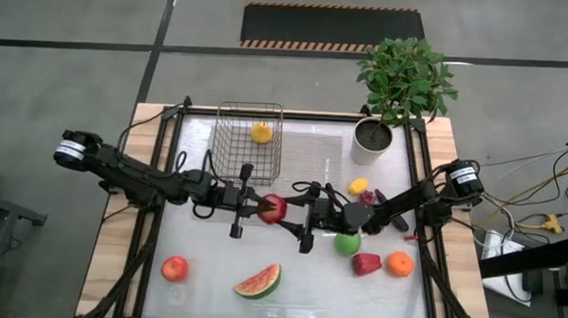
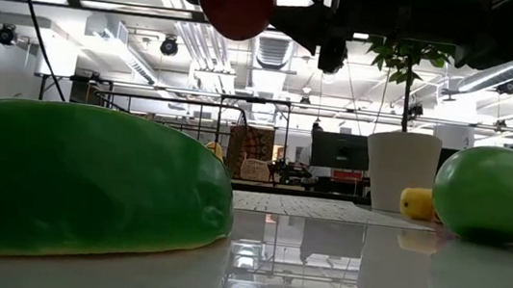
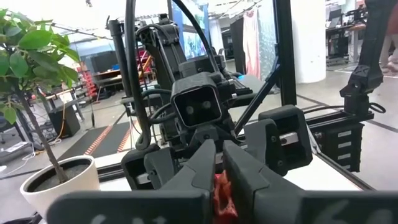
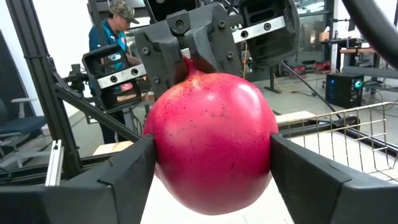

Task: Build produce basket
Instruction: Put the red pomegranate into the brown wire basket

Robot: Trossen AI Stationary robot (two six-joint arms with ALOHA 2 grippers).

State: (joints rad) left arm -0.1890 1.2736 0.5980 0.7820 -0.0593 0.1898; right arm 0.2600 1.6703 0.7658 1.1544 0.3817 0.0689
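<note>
The red pomegranate (image 4: 211,140) hangs above the worktop (image 1: 287,286) at mid-table, between the two hands. The right hand (image 4: 211,168) cradles its round body with fingers spread wide; the left hand (image 3: 217,186) is pinched shut on its small crown. It looks smooth, rigid and light, likely slippery, so the wide belly is the safer hold. The wire basket (image 1: 249,138) contains only a yellow lemon (image 1: 261,132).
</note>
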